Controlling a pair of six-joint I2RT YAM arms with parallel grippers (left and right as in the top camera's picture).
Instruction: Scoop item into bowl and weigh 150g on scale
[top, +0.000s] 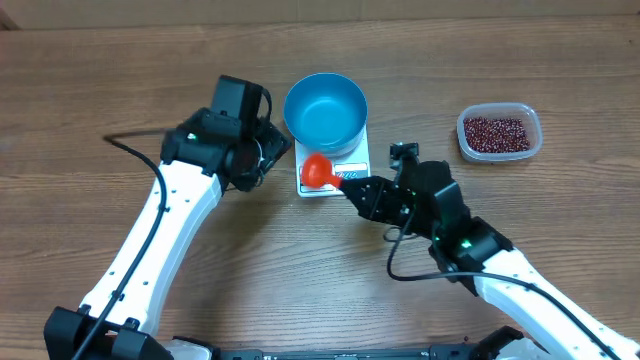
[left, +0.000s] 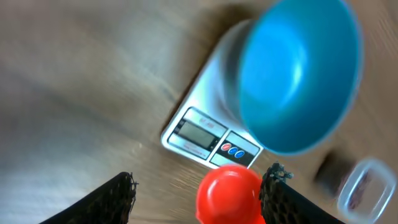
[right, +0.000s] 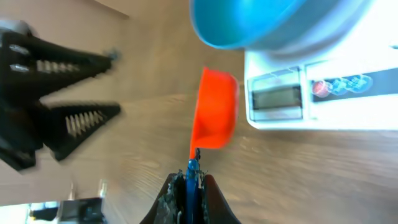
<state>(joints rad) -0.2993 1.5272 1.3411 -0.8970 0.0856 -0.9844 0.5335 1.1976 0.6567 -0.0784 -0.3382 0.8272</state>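
The right gripper (right: 189, 177), nearest the front edge of the tabletop, has its fingers pinched tight on the thin blue handle of the orange scoop (top: 318, 170). The cup of the scoop sits over the near left corner of the scale (top: 352, 165). Whether the cup holds anything is hard to say from these angles, though it looks empty. The left gripper (right: 112, 82) hangs just left of the scale with its fingers spread and nothing between them.

The bowl (top: 350, 118) stands on the scale's far half, and no beans show inside it. The beans (top: 497, 131) lie in the clear tub (top: 466, 137), well off toward the far right of the tabletop.

The step in hand looks like fetching the first load. The scoop should lift clear of the scale without nudging it, swing right with the cup level, and enter the tub at a shallow angle. A modest scoopful is wiser than a heaped one.
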